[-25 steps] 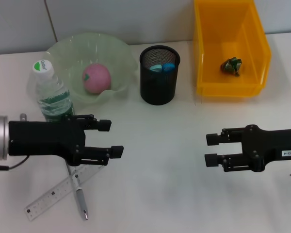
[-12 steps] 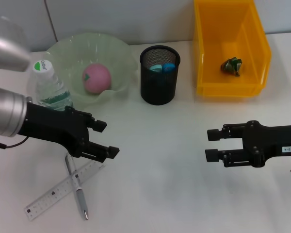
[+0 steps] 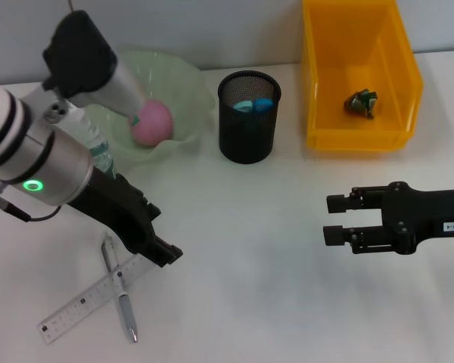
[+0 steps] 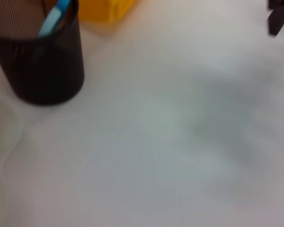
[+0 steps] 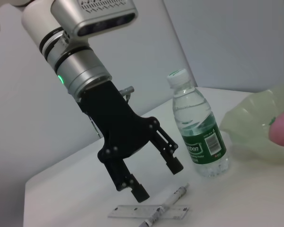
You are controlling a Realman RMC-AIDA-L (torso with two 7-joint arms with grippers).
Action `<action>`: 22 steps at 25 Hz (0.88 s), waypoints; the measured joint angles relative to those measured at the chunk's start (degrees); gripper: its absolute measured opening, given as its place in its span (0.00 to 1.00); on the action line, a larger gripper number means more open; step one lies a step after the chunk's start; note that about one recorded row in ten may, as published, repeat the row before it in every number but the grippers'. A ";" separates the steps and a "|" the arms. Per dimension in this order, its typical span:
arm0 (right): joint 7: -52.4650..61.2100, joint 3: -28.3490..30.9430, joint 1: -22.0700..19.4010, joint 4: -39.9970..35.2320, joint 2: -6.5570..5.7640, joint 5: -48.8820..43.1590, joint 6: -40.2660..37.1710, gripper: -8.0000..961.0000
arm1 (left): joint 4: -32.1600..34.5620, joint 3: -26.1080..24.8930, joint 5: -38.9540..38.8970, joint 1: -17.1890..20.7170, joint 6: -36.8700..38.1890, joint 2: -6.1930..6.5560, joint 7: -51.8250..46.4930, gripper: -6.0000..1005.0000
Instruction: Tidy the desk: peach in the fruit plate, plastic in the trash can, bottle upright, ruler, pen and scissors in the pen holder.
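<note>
My left gripper [image 3: 160,238] points steeply down, open, just above where the pen [image 3: 119,291] crosses the ruler [image 3: 91,299] on the desk. The right wrist view shows that left gripper [image 5: 157,179] with its jaws spread and nothing between them, over the pen [image 5: 168,205] and ruler [image 5: 146,212]. The bottle [image 5: 199,137] stands upright behind it, mostly hidden by the arm in the head view. The peach [image 3: 151,122] lies in the green fruit plate [image 3: 185,83]. Blue scissors [image 3: 253,104] stick out of the black mesh pen holder [image 3: 248,117]. Crumpled plastic [image 3: 361,101] lies in the yellow trash can [image 3: 359,45]. My right gripper [image 3: 334,219] hovers open at the right.
The left arm's silver body [image 3: 53,151] covers part of the plate and bottle. The left wrist view shows the pen holder [image 4: 38,66], a corner of the yellow bin [image 4: 104,9] and bare white desk [image 4: 180,142].
The left arm has moved down and tipped its gripper from level to pointing down over the pen and ruler. The right gripper has drawn back slightly to the right.
</note>
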 joint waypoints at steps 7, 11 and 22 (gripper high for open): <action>0.00 0.00 -0.11 -0.02 0.00 -1.34 0.01 0.72 | -2.39 5.99 2.68 -1.68 -2.16 -0.20 -6.11 0.77; -0.21 0.00 0.01 -0.06 -0.03 -2.01 -0.05 0.71 | -2.59 10.97 3.41 -1.32 -5.25 -0.20 -9.00 0.77; -0.10 0.00 -0.11 -0.72 -0.09 -3.60 -0.30 0.71 | -2.64 13.12 6.64 -0.03 -8.53 -0.19 -12.38 0.77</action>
